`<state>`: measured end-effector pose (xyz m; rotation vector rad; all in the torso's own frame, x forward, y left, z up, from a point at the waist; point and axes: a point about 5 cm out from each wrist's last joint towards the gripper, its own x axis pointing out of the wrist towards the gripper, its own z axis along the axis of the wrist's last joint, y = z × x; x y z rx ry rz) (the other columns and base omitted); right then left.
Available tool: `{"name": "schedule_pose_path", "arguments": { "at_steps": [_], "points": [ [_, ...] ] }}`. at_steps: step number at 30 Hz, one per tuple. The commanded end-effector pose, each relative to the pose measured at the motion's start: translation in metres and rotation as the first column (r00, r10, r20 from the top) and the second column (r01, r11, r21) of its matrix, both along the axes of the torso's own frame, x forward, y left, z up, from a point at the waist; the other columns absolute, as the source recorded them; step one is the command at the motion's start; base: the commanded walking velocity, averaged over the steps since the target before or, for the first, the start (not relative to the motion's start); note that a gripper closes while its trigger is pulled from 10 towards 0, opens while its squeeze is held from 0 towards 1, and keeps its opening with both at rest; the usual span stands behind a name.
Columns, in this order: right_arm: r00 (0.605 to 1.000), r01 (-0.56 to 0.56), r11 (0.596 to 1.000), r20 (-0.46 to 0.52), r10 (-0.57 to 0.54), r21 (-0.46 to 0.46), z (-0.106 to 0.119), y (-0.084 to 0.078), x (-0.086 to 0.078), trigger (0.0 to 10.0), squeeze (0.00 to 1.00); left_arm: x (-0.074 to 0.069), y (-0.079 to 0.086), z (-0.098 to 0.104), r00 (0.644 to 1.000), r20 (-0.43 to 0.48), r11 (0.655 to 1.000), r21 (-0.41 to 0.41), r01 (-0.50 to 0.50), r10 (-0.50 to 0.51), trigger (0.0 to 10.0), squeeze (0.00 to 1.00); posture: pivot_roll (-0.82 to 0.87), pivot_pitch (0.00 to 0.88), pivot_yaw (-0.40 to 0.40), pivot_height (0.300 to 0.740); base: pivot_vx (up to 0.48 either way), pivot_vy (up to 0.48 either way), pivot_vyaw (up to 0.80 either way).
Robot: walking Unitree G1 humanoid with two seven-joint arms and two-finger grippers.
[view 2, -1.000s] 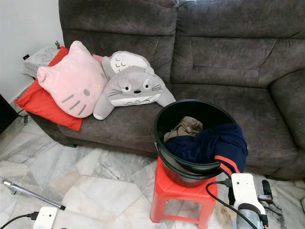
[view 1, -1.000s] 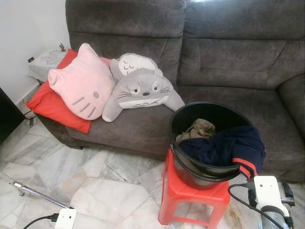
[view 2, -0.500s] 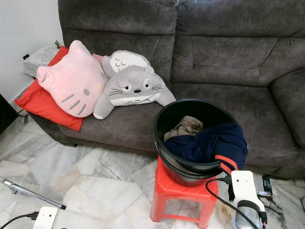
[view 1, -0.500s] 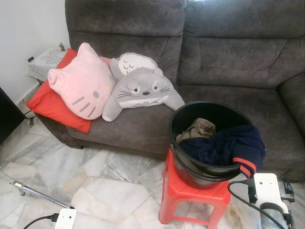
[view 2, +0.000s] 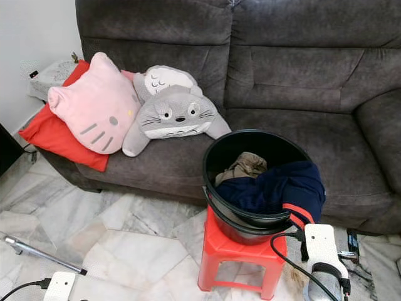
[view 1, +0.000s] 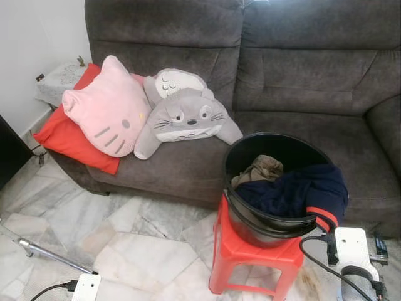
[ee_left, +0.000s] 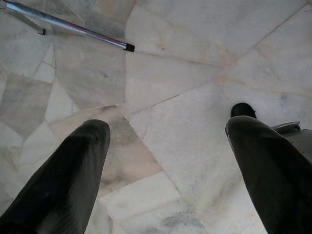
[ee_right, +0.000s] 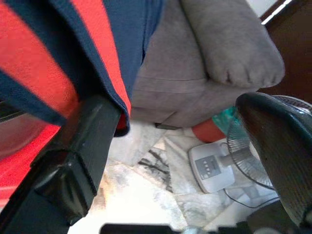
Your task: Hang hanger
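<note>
A black bucket (view 1: 263,222) stands on a red plastic stool (view 1: 241,257) in front of the sofa. In it lie a brown cloth (view 1: 262,169) and a navy garment with a red stripe (view 1: 301,188) that hangs over the rim. My right gripper (ee_right: 180,117) is low beside the stool, open, with one finger close to the hanging navy garment (ee_right: 97,39); its white wrist module (view 1: 351,248) sits at the bottom right. My left gripper (ee_left: 168,126) hangs open over the marble floor, holding nothing.
A dark grey sofa (view 1: 294,81) carries a pink cat cushion (view 1: 106,110), a grey plush (view 1: 188,119) and a red cushion (view 1: 62,141). A thin metal rod (view 1: 53,256) lies on the floor at the left. A white fan (ee_right: 214,165) stands past the sofa's arm.
</note>
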<state>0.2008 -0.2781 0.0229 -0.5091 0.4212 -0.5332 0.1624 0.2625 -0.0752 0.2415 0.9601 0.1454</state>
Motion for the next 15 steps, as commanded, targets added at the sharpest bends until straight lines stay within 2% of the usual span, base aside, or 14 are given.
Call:
{"name": "schedule_pose_path", "arguments": {
  "at_steps": [1, 7, 11, 15],
  "points": [
    [0.999, 0.031, 1.000, 0.016, -0.031, -0.002, 0.000, -0.003, -0.001, 10.0, 0.00, -0.003, 0.004, 0.000, 1.000, -0.012, 1.000, 0.024, 0.004, -0.003, 10.0, 0.00, -0.25, 0.050, 0.068, 0.740, 0.000, 0.000, 0.00],
    [0.996, 0.061, 0.998, 0.071, -0.058, -0.031, 0.008, -0.009, -0.002, 10.0, 0.00, -0.003, 0.004, 0.000, 1.000, -0.011, 1.000, 0.025, 0.007, -0.007, 10.0, 0.00, -0.25, 0.051, 0.073, 0.740, 0.000, 0.000, 0.00],
    [0.998, 0.056, 0.998, 0.042, -0.056, -0.004, 0.001, -0.009, -0.002, 10.0, 0.00, -0.003, 0.004, 0.000, 1.000, -0.011, 1.000, 0.025, 0.009, -0.008, 10.0, 0.00, -0.25, 0.051, 0.073, 0.740, 0.000, 0.000, 0.00],
    [1.000, 0.004, 1.000, 0.025, -0.004, 0.013, -0.005, -0.002, 0.002, 10.0, 0.00, -0.003, 0.005, 0.000, 1.000, -0.011, 1.000, 0.027, 0.009, -0.009, 10.0, 0.00, -0.25, 0.051, 0.074, 0.740, 0.000, 0.000, 0.00]
  ]
}}
